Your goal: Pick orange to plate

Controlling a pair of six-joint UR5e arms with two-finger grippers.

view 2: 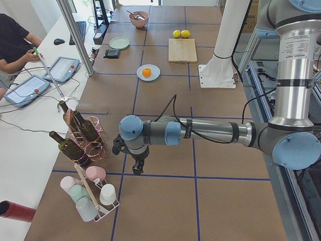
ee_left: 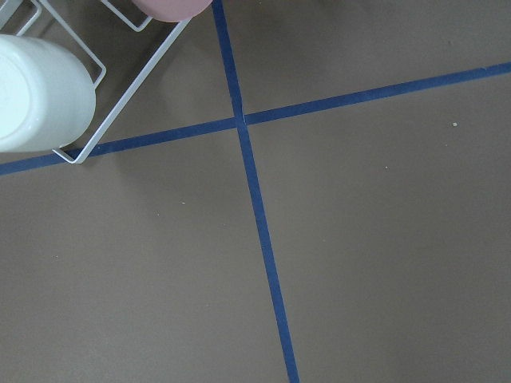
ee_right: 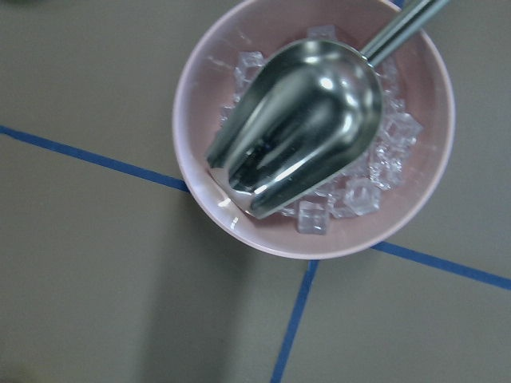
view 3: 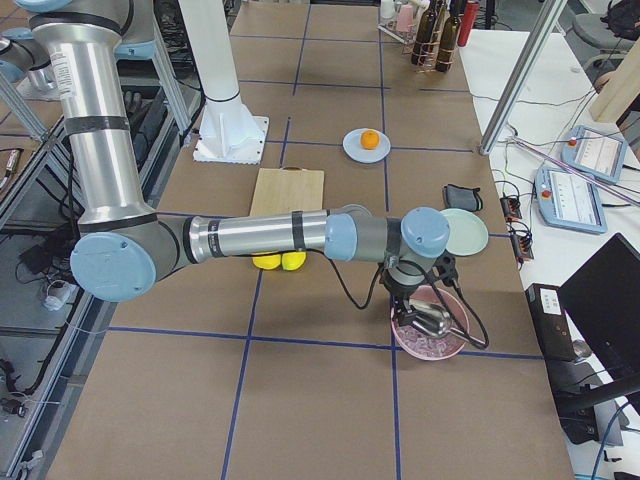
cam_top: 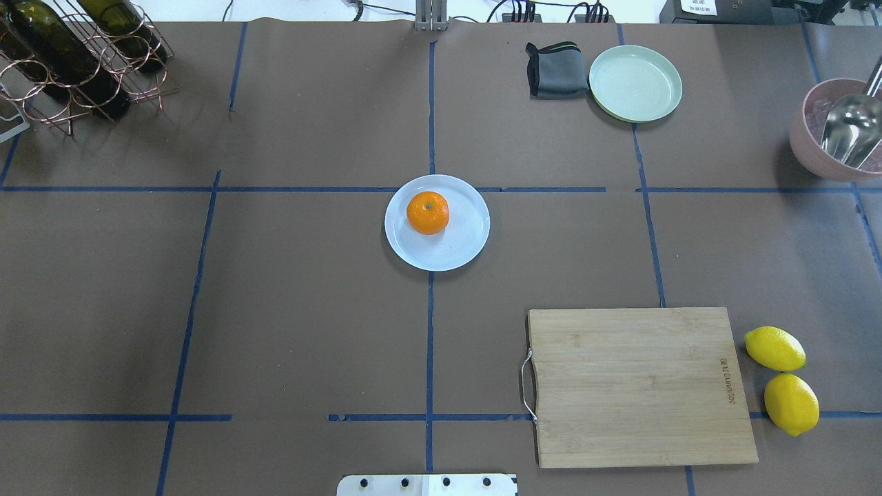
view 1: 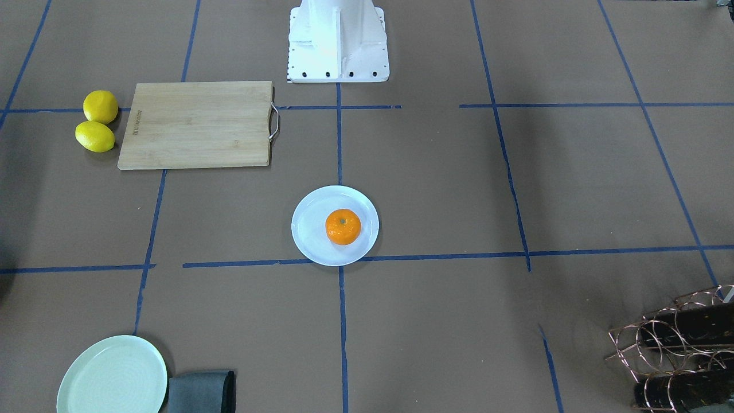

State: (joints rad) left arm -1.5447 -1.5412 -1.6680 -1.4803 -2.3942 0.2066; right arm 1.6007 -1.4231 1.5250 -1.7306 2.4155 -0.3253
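The orange [view 1: 343,226] rests on the pale bluish-white plate [view 1: 309,232] in the middle of the table, a little off the plate's centre; the overhead view shows the same orange [cam_top: 427,212] on the plate [cam_top: 463,235]. Neither gripper is near them. My left gripper [view 2: 134,165] hangs over bare table at the far left end beside a cup rack, and I cannot tell whether it is open or shut. My right gripper [view 3: 404,303] hangs over a pink bowl at the far right end; I cannot tell its state either. Neither wrist view shows fingers.
A bamboo cutting board [cam_top: 641,386] lies front right with two lemons [cam_top: 782,379] beside it. A mint-green plate [cam_top: 634,83] and grey cloth [cam_top: 555,70] sit at the back. A wine rack [cam_top: 69,62] stands back left. The pink bowl [ee_right: 200,120] holds ice and a metal scoop [ee_right: 295,124].
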